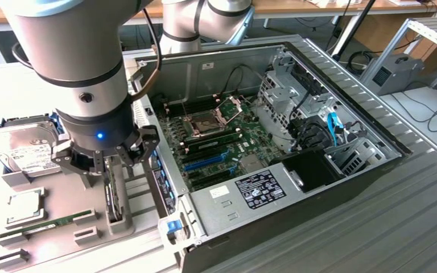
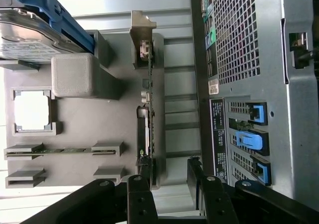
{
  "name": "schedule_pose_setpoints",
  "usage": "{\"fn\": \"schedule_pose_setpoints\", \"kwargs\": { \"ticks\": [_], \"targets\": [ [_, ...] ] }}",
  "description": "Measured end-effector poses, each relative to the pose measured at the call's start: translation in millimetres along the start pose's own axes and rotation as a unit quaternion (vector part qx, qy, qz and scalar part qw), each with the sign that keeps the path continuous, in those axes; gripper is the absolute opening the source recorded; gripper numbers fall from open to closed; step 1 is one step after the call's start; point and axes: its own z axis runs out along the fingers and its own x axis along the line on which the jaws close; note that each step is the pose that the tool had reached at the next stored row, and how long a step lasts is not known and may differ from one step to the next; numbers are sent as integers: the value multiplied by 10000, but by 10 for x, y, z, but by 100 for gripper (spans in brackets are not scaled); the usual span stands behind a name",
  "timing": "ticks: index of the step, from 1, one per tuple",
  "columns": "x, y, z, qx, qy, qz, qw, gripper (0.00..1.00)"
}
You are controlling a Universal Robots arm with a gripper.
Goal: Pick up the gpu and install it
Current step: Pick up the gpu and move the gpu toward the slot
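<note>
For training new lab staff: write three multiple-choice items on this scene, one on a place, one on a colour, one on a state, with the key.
1. The graphics card stands: A in the grey rack; B on a chair; C on the floor.
2. The plastic latches are: A red; B yellow; C blue.
3. The end effector is: A shut on the card; B open; C shut on a cable.
Key: 1 A, it sits on edge in the rack's slot; 2 C, all three show blue; 3 B, its fingers stand apart above the card.

Print on the power supply label and hard drive label is unreadable.
</note>
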Motion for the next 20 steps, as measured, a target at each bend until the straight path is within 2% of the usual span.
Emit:
{"fn": "schedule_pose_setpoints", "kwargs": {
  "ticks": [20],
  "targets": [
    [3, -3, 65, 0, 0, 0, 10000, 42]
  ]
}}
